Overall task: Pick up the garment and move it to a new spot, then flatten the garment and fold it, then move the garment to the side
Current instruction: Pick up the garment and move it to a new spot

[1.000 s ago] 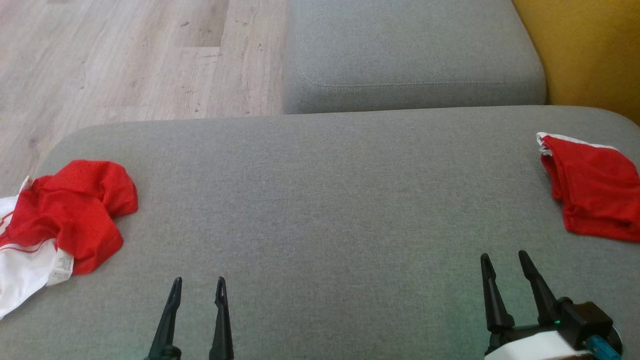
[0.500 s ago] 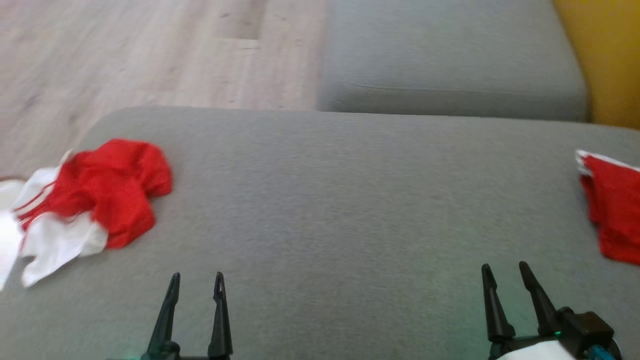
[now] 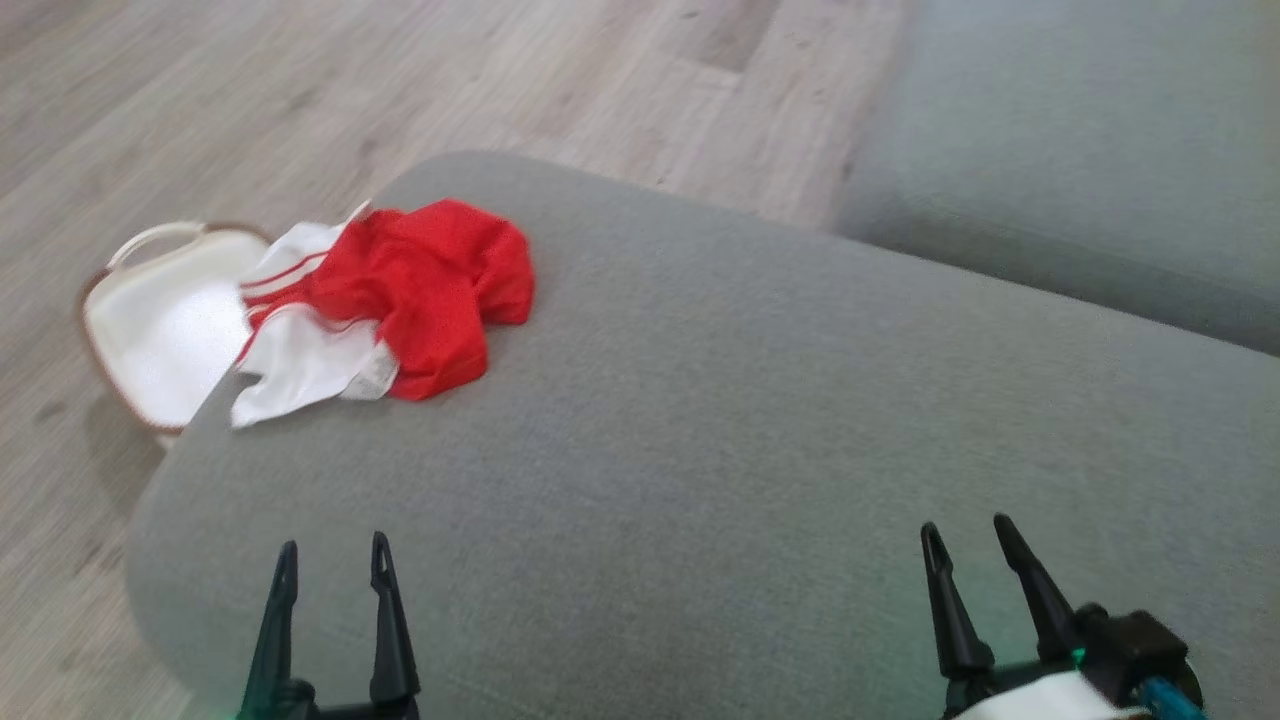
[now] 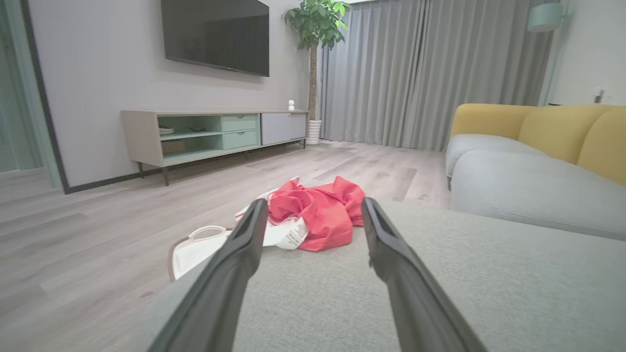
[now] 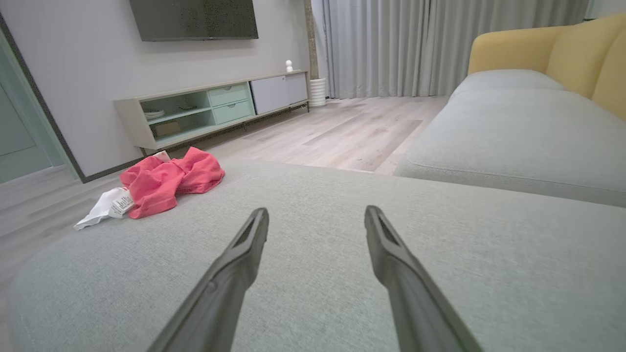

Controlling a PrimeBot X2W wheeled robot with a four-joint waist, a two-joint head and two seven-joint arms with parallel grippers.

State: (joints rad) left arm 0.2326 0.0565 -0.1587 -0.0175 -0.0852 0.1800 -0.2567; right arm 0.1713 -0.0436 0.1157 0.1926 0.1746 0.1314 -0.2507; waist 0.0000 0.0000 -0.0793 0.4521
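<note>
The left gripper (image 3: pixel 333 548) hovers over the near left part of the grey sofa cushion (image 3: pixel 760 440), its two dark fingers parted and holding nothing. The right gripper (image 3: pixel 967 528) is likewise spread and empty over the near right part. Ahead of the left gripper and well apart from it, the crumpled red-and-white garment (image 3: pixel 420 290) lies at the cushion's far left corner, its white part reaching the edge. Just past that edge, a white basket (image 3: pixel 150 330) sits on the wooden floor (image 3: pixel 200 100).
</note>
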